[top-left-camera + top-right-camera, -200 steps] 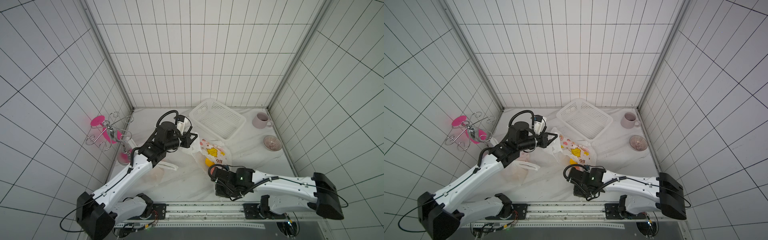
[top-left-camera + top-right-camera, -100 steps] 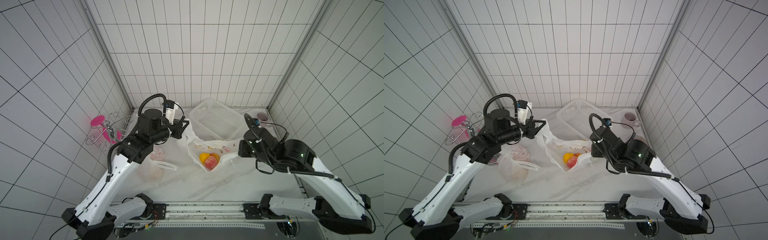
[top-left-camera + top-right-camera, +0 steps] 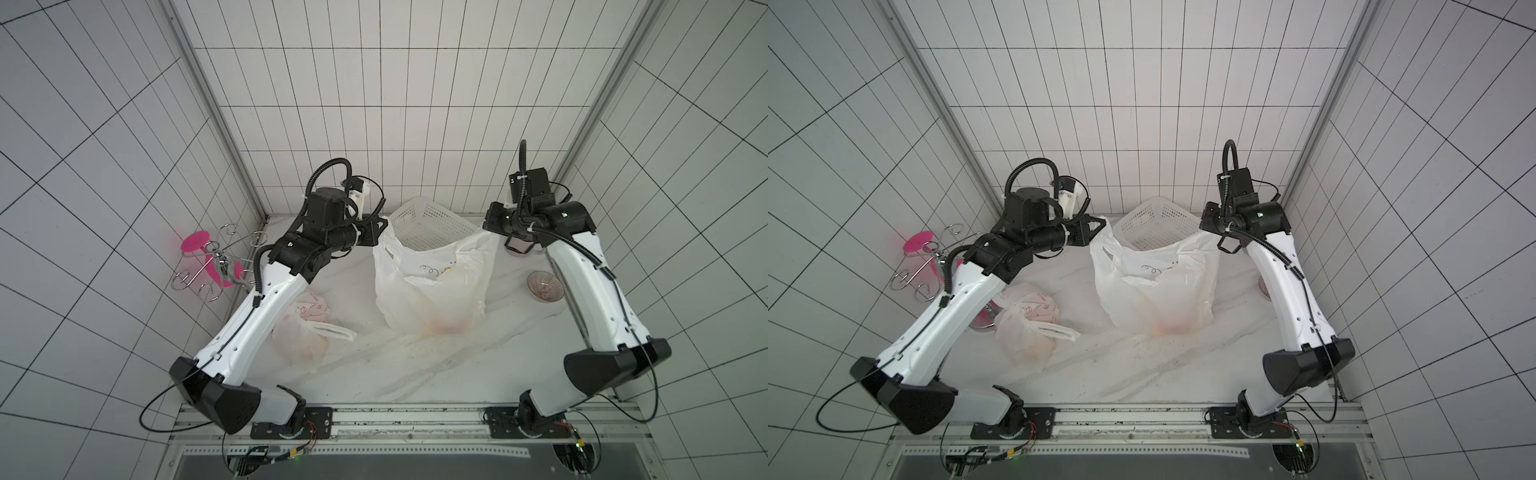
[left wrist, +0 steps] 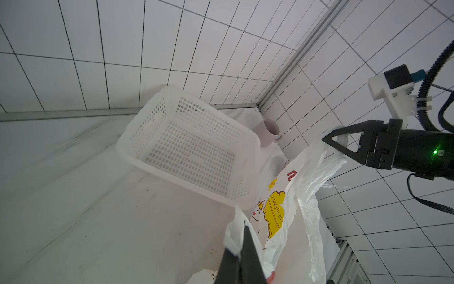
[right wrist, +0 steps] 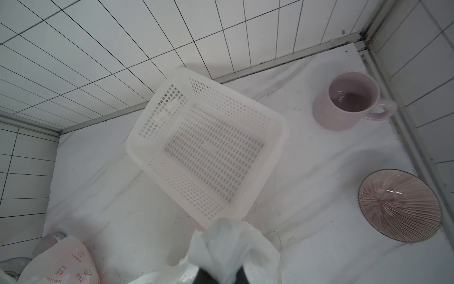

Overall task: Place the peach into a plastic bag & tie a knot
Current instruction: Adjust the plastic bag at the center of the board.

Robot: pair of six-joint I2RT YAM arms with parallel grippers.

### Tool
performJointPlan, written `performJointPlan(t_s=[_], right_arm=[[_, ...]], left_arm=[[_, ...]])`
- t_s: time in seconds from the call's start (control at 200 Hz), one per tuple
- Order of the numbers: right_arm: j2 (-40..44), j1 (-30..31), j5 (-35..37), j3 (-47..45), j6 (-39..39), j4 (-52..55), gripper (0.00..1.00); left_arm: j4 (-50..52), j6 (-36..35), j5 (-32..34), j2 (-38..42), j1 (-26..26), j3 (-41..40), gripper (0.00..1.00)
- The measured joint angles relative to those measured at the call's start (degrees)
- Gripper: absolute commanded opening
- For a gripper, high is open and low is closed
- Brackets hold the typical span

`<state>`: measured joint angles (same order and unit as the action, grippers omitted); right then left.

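Now my left gripper (image 3: 384, 224) and right gripper (image 4: 325, 140) pinch tight on opposite bag (image 3: 432, 299) edges. Basket (image 3: 434, 222) sits just behind; bare tabletop (image 3: 415, 374) lies in front.

In both top views the left arm (image 3: 266, 307) climbs from the lower left toward the middle, wrist turned level; the left gripper (image 3: 383, 223) is pinched closed on a top corner of the plastic bag (image 3: 428, 291); the right arm (image 3: 582, 282) rises from the lower right; the right gripper (image 3: 491, 227) is clamped on the opposite corner.
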<state>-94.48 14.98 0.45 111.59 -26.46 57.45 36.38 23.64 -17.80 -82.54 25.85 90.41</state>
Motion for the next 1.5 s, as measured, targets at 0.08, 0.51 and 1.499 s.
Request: performJointPlan(t_s=[0.08,0.51,1.499], right_arm=[[-4.59,-0.81,-2.71,0.00,0.17,-1.16,0.21],[-1.38,-2.19,-10.12,4.63,9.18,5.22,0.70],[-8.90,19.52,-26.36,4.92,28.65,-19.61,0.99]], left_arm=[[-1.22,0.85,-0.68,-3.69,-1.99,-1.03,0.00],[-2.23,4.61,-4.66,-11.96,-9.64,7.06,0.00],[-14.38,18.18,-24.28,-8.81,-11.65,1.33,0.00]])
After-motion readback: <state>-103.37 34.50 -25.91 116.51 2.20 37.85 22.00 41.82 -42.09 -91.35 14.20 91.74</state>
